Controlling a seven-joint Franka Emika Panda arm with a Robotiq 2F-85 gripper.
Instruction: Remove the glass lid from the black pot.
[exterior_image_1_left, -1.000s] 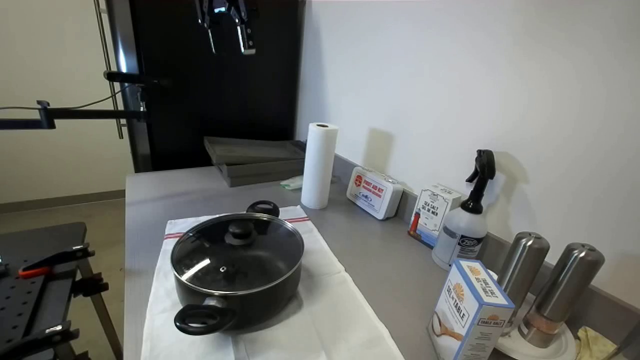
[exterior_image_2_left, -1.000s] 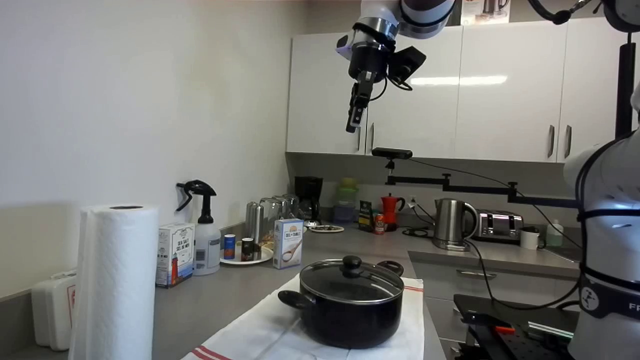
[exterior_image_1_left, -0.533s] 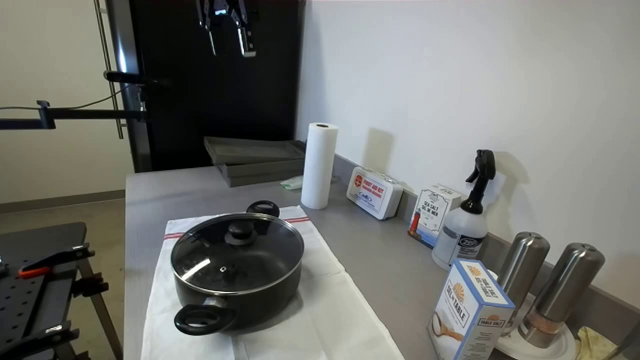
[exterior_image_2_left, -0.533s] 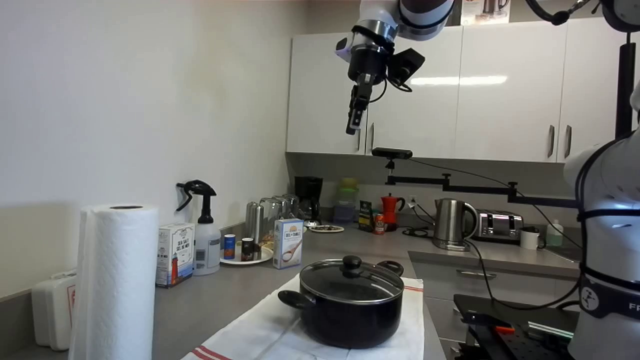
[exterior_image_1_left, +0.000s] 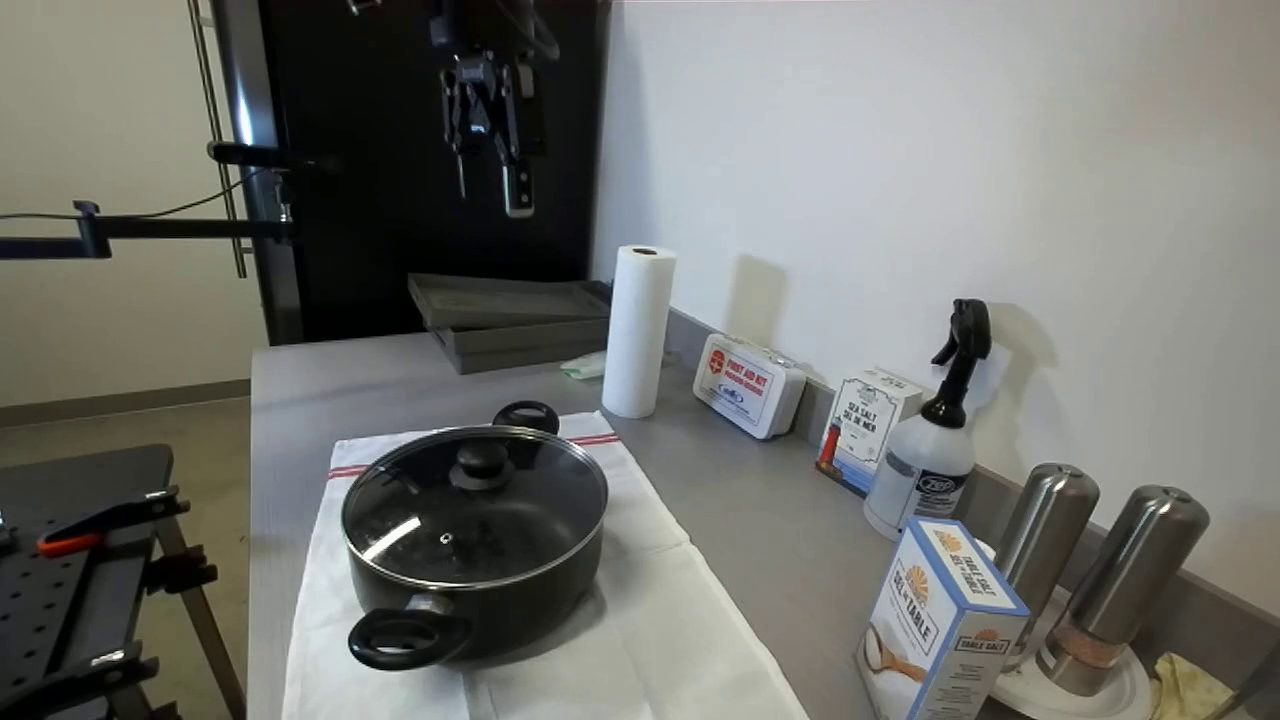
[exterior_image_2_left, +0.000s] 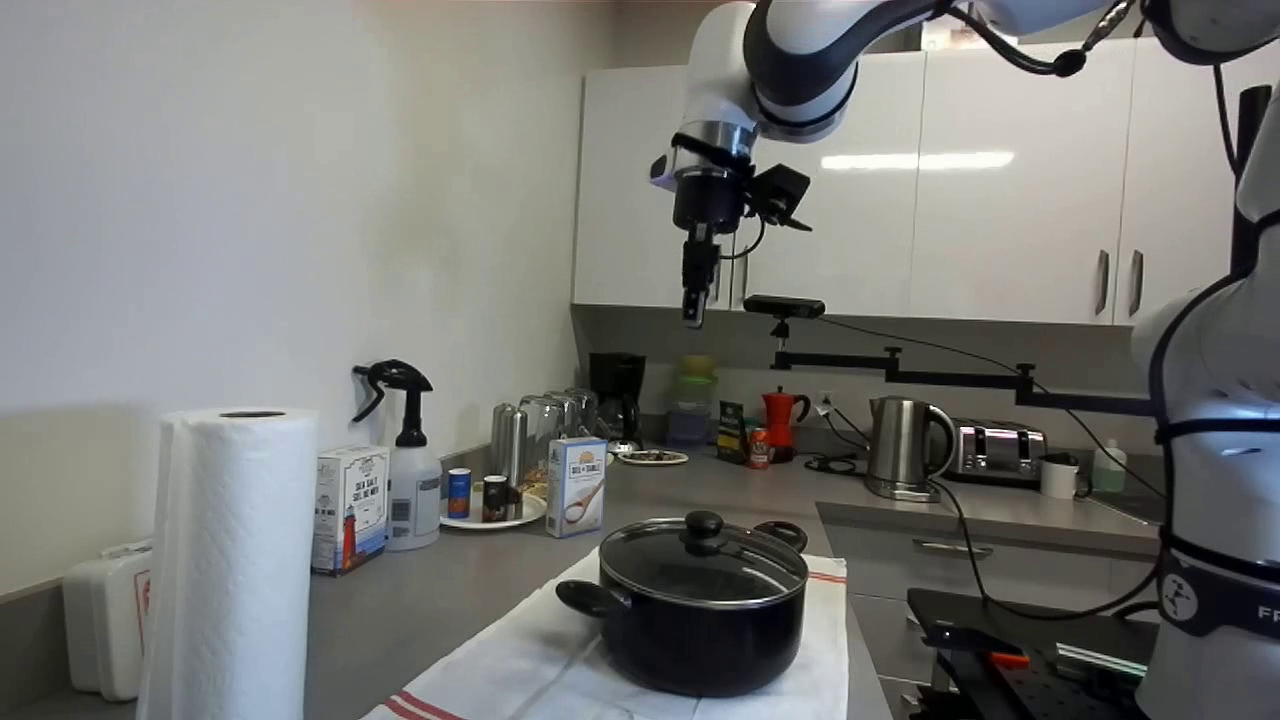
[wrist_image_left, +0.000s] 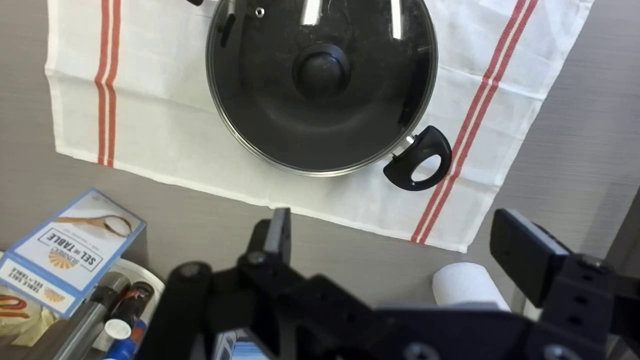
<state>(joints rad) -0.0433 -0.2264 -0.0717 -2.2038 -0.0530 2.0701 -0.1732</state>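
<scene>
My black two-fingered gripper (exterior_image_1_left: 490, 198) hangs pointing down at the end of my white, dark-banded arm (exterior_image_2_left: 718, 75), well above the grey counter (exterior_image_1_left: 720, 520) and well apart from everything on it. My jaws stand wide: in the wrist view the flat, dark fingers (wrist_image_left: 525, 257) are well apart, and I hold nothing between them. Lower down is the round, slightly domed, transparent glass lid (exterior_image_1_left: 475, 515), with a thin metal rim, a small metal-ringed hole (wrist_image_left: 259, 12) and a round black knob (wrist_image_left: 320, 75) at its centre. In both exterior views it sits level on the wide, round, black cooking pot (exterior_image_2_left: 703, 645), covering the whole mouth; in the wrist view it shows beyond my fingers. Two short, looped black handles (wrist_image_left: 435, 141) jut from opposite sides of the pot, which stands on a white cloth with paired red stripes (wrist_image_left: 165, 120). Near the cloth's edge an upright white paper towel roll (exterior_image_1_left: 638, 335) stands on the counter. Along the pale wall (exterior_image_1_left: 850, 180) come a white first-aid box (exterior_image_1_left: 745, 387), then a white sea salt carton (exterior_image_1_left: 868, 428), then a white spray bottle with a black trigger head (exterior_image_1_left: 920, 470), just beside the carton. A blue-and-white table salt carton (exterior_image_1_left: 935, 620) stands near two tall steel cylinders (exterior_image_1_left: 1125, 585), at least one of them on a round white plate (exterior_image_1_left: 1130, 690).
</scene>
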